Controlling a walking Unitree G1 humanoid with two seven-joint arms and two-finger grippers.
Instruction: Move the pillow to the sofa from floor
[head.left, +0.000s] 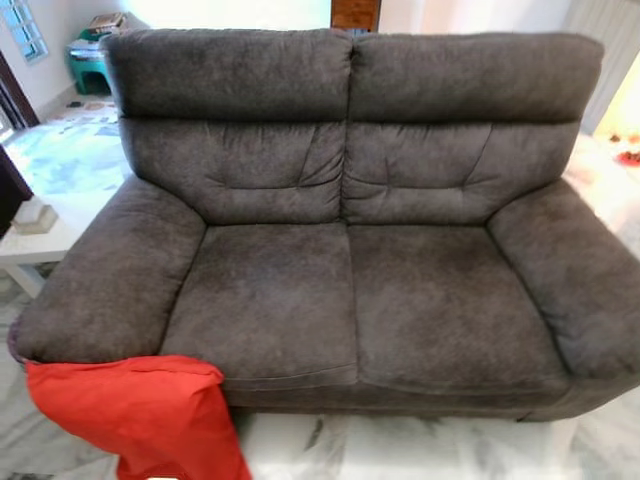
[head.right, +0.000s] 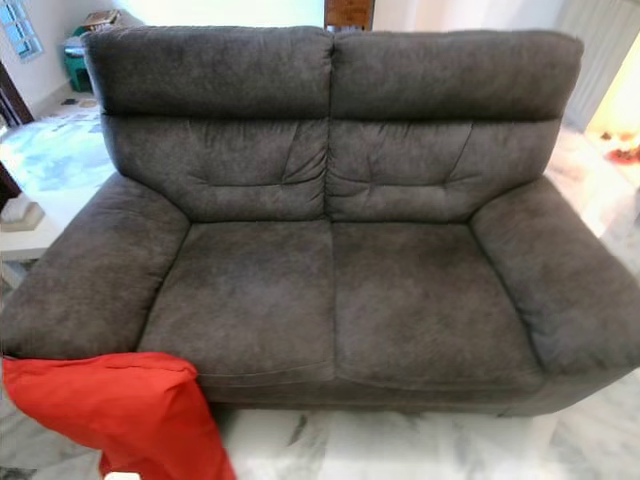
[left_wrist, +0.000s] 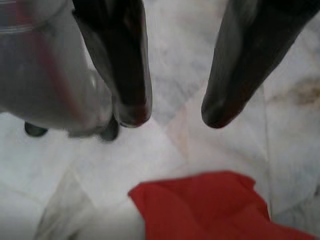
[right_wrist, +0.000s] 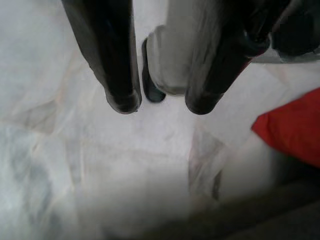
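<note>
A red pillow (head.left: 140, 410) lies on the marble floor, leaning against the front of the sofa's left armrest (head.left: 110, 280). The dark grey two-seat sofa (head.left: 350, 300) faces me, with both seat cushions bare. My left gripper (left_wrist: 175, 115) hangs open above the floor, and the red pillow (left_wrist: 210, 210) lies a little beyond its fingertips. My right gripper (right_wrist: 162, 102) is also open over the floor with nothing between its fingers. A corner of the red pillow (right_wrist: 295, 130) shows off to one side of it.
A low white table (head.left: 30, 245) with a small box on it stands left of the sofa. A green stand (head.left: 88, 65) is at the back left. White marble floor (head.left: 400, 450) runs along the sofa's front.
</note>
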